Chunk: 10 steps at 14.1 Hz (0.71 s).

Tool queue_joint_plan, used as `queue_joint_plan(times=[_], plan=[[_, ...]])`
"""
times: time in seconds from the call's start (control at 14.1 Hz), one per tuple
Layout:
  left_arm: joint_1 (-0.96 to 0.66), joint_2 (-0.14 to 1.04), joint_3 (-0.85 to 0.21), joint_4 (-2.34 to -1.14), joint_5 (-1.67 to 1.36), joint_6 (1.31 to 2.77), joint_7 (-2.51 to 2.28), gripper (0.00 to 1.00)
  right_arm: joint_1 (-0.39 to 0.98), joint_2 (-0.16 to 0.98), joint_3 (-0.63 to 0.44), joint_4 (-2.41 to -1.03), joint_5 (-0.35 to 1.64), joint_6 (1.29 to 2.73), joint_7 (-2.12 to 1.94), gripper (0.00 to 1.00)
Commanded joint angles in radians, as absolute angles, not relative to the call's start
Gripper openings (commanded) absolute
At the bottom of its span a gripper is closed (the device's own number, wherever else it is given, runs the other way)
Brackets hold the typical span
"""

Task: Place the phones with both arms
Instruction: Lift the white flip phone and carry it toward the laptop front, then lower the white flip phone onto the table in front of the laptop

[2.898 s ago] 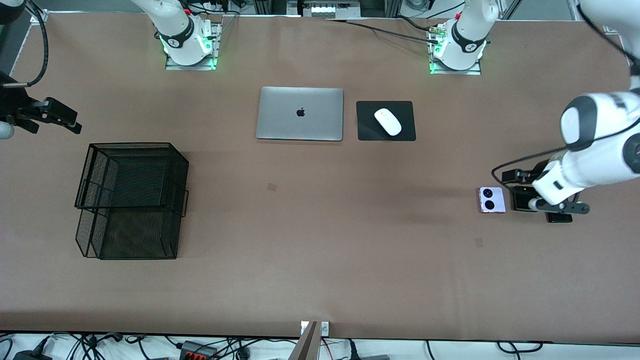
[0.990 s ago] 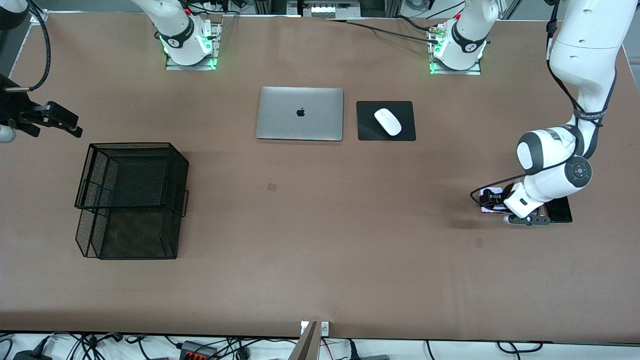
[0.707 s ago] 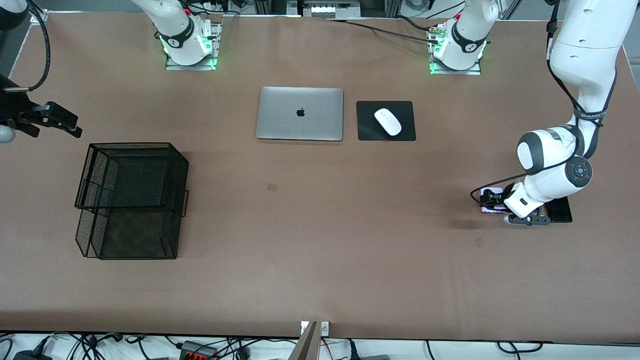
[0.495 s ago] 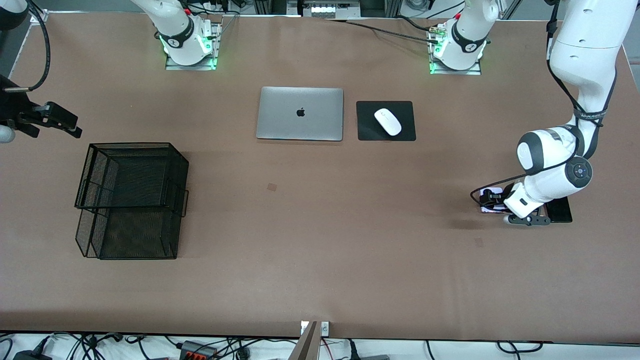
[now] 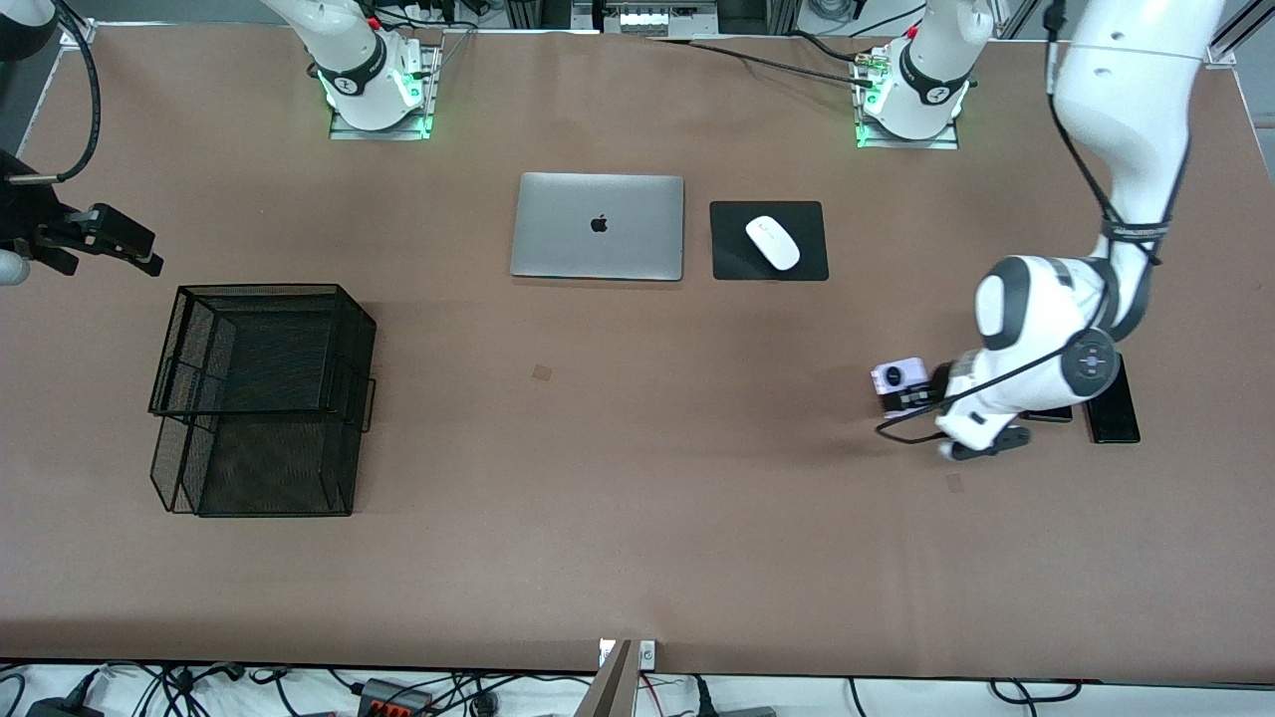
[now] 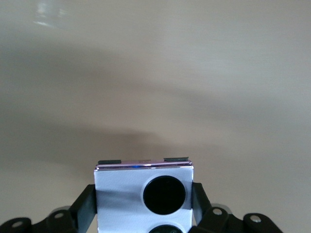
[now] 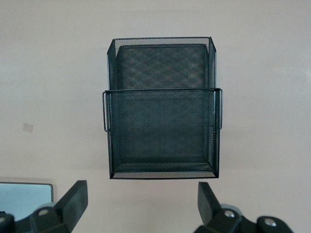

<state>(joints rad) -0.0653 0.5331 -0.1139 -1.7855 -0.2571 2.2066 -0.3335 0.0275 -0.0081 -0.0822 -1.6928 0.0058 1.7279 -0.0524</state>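
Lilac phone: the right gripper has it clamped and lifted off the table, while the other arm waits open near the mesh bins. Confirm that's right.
Wrong arm. The left gripper holds the lilac phone, as the left wrist view shows, its fingers pressed on both sides. The front view shows the phone raised over the table. It is the right gripper that waits open near the mesh bins.

white arms [image 5: 1126, 90], black bands, cables

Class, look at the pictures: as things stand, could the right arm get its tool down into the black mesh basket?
Probably yes. The right tool hangs open above the table beside the basket, whose top is open, and nothing stands between them. The left tool is busy at the table's left-arm end, shut on the lilac phone.
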Motion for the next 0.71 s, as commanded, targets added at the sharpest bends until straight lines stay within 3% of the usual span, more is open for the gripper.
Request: queue_joint_plan(times=[0.0, 0.28, 0.64], plan=[[-0.19, 0.554, -0.106, -1.669, -0.394, 2.172, -0.501, 0.29, 0.026, -0.02, -0.081, -1.71, 0.002, 1.744, -0.069, 1.0], [-0.359, 0.659, -0.088, -1.464, -0.492, 2.175, -0.76, 0.27, 0.023, -0.021, -0.081, -1.712, 0.002, 1.744, -0.067, 1.0], [-0.599, 0.848, 0.075, -1.166, -0.74, 2.235, -0.929, 0.26, 0.028, -0.021, -0.08, -1.712, 0.0, 1.747, -0.063, 1.0]])
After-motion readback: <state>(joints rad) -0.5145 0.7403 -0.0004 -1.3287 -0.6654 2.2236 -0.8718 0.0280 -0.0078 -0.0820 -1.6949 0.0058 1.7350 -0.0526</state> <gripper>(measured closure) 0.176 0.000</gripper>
